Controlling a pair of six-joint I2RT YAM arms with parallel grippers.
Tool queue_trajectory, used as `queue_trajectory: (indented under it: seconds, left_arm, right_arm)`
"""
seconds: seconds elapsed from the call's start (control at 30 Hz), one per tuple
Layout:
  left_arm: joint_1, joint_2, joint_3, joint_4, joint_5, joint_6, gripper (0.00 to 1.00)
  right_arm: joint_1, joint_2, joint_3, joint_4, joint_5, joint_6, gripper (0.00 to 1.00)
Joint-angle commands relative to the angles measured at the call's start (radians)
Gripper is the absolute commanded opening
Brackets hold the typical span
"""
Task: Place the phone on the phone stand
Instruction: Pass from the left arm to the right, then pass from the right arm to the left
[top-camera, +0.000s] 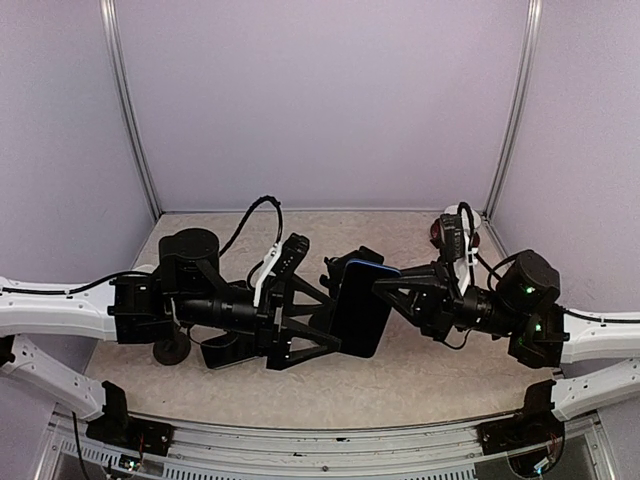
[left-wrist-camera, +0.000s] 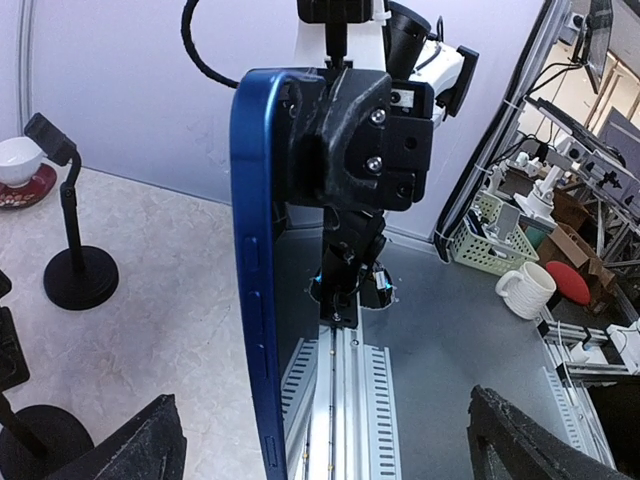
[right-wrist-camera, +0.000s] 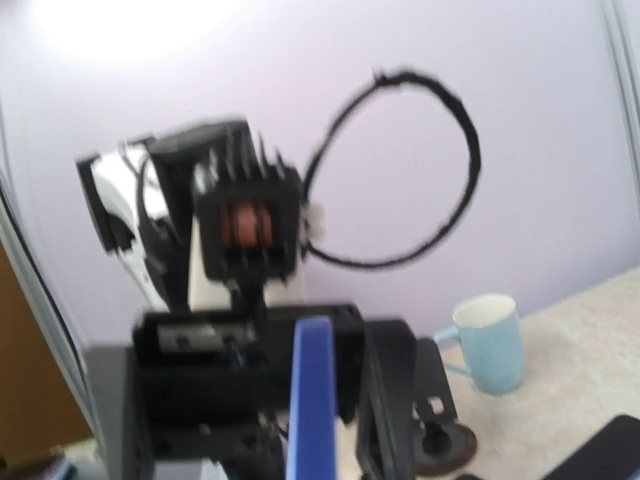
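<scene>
The phone (top-camera: 362, 312), dark with a blue rim, hangs upright above the table between the two arms. My right gripper (top-camera: 398, 286) is shut on its upper end; its black fingers (left-wrist-camera: 350, 130) clamp the phone (left-wrist-camera: 252, 280) in the left wrist view. My left gripper (top-camera: 335, 325) is open. Its fingertips (left-wrist-camera: 140, 445) stand wide on either side of the phone's lower part without touching it. A black phone stand (left-wrist-camera: 75, 255) with a round base stands on the table beyond. In the blurred right wrist view the phone's blue edge (right-wrist-camera: 312, 400) rises from the bottom.
A white cup on a red saucer (top-camera: 447, 228) sits at the back right. A light blue mug (right-wrist-camera: 490, 345) stands by another black round-based stand (right-wrist-camera: 438, 440) on the left side. A metal rail (left-wrist-camera: 350, 400) runs along the near edge. Purple walls close in the table.
</scene>
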Motion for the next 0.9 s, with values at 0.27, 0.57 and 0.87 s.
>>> queue_trajectory:
  seconds: [0.27,0.57,0.87]
  left_arm:
    - [-0.001,0.015,-0.035,0.107,-0.031,-0.037,0.93]
    - [-0.001,0.038,-0.051,0.147,-0.007,-0.057,0.80]
    - [-0.001,0.064,-0.047,0.173,0.039,-0.070,0.27]
  right_arm:
    - [-0.005,0.008,-0.025,0.278,0.027,0.096,0.00]
    - [-0.004,0.037,-0.026,0.343,0.002,0.137,0.00]
    - [0.020,0.101,-0.051,0.432,0.019,0.173,0.00]
